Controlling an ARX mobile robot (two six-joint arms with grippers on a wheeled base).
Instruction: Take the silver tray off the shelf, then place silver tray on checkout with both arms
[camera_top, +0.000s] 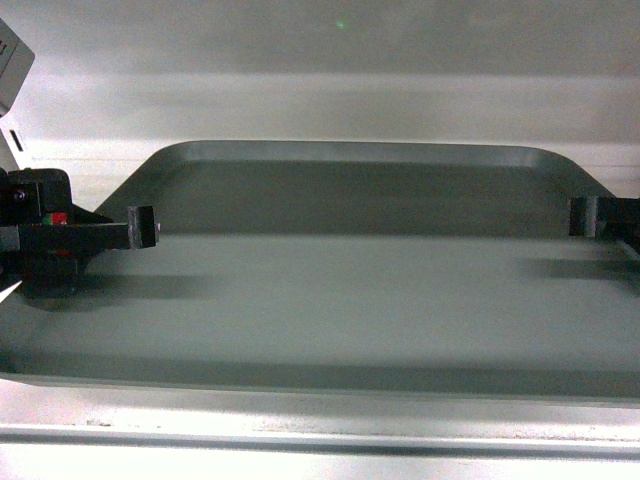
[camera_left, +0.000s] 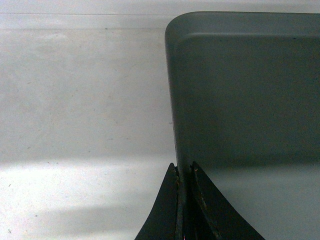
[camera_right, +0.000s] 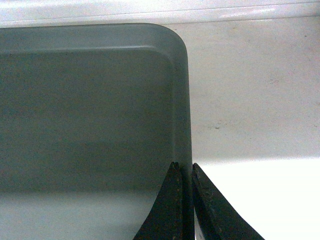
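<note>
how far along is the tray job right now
Done: the left gripper and right gripper are each closed on a side rim of the silver tray. In hand: the two-arm grip itself; whether the tray has left the shelf cannot be told. Left: carrying it to the checkout, which is not in view.
</note>
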